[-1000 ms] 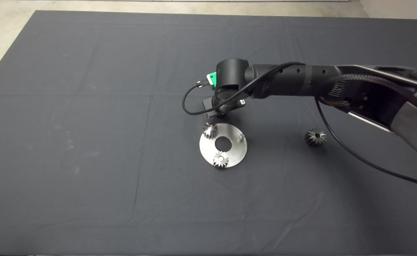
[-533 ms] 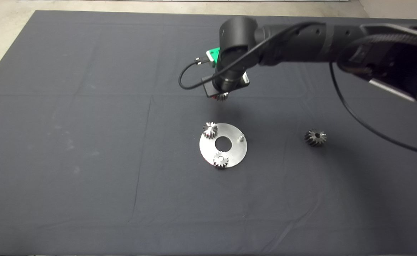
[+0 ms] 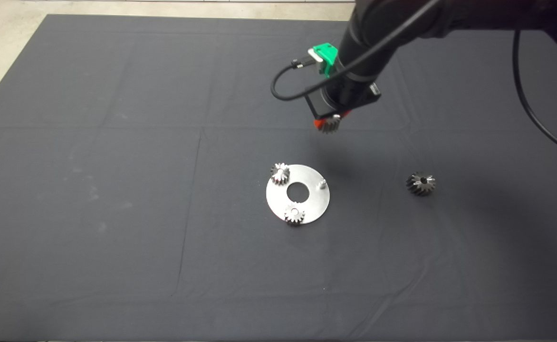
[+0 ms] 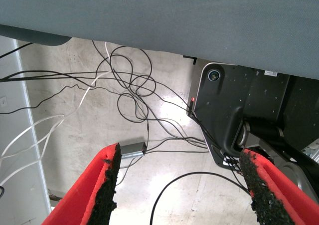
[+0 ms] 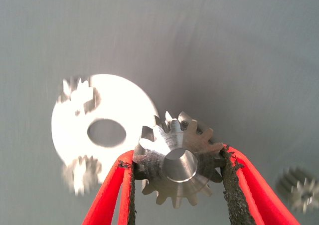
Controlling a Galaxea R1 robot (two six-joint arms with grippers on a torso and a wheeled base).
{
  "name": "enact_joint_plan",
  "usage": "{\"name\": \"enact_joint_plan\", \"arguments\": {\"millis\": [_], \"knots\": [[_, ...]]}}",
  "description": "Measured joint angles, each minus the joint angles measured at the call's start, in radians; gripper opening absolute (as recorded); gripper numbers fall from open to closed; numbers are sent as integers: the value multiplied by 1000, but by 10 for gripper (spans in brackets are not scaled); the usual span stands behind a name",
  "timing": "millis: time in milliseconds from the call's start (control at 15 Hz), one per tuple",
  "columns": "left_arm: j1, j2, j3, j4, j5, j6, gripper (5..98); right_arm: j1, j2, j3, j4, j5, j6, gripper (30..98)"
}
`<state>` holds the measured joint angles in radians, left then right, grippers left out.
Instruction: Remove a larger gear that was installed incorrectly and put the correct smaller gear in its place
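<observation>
Looking down on the dark mat [image 3: 117, 213], I have the right arm reaching in high from the right, and the right gripper [image 3: 330, 122] hangs above the mat, up and to the right of the round steel plate [image 3: 314, 204]. Its two red fingers are clamped on the larger gear [image 5: 177, 160]; in the right wrist view the pads press on opposite sides of its toothed outer rim. So I judge the first half done: the wrong gear is off the plate and in the air, not yet set down. On the plate I see two small gears, one at its upper left edge [image 3: 280, 173] and one at its lower edge [image 3: 294, 213], plus a bare pin [image 3: 321, 184] on the right side where the big gear presumably sat. The smaller gear [image 3: 421, 183] lies alone on the mat, well to the right of the plate, untouched. What remains, as I read it, is dropping off the larger gear, fetching the small one and seating it on that pin. My left gripper [image 4: 179, 185] waits off the table with its fingers spread apart over floor cables.
</observation>
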<state>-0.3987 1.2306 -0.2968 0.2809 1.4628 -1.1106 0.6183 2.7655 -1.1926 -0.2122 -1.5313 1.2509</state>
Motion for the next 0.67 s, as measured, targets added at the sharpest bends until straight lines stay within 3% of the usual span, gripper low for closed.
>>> {"name": "enact_joint_plan", "arguments": {"millis": [133, 333, 467, 667], "knots": [[0, 0, 0, 0, 0, 1, 597, 0, -59, 83, 19, 2, 17, 354], [0, 0, 0, 0, 0, 2, 597, -1, -155, 292, 47, -9, 102, 353], [0, 0, 0, 0, 0, 5, 597, -14, -173, 389, 57, -8, 145, 353], [0, -1, 0, 0, 2, 16, 597, -100, -175, 464, 23, 0, 176, 352]]}}
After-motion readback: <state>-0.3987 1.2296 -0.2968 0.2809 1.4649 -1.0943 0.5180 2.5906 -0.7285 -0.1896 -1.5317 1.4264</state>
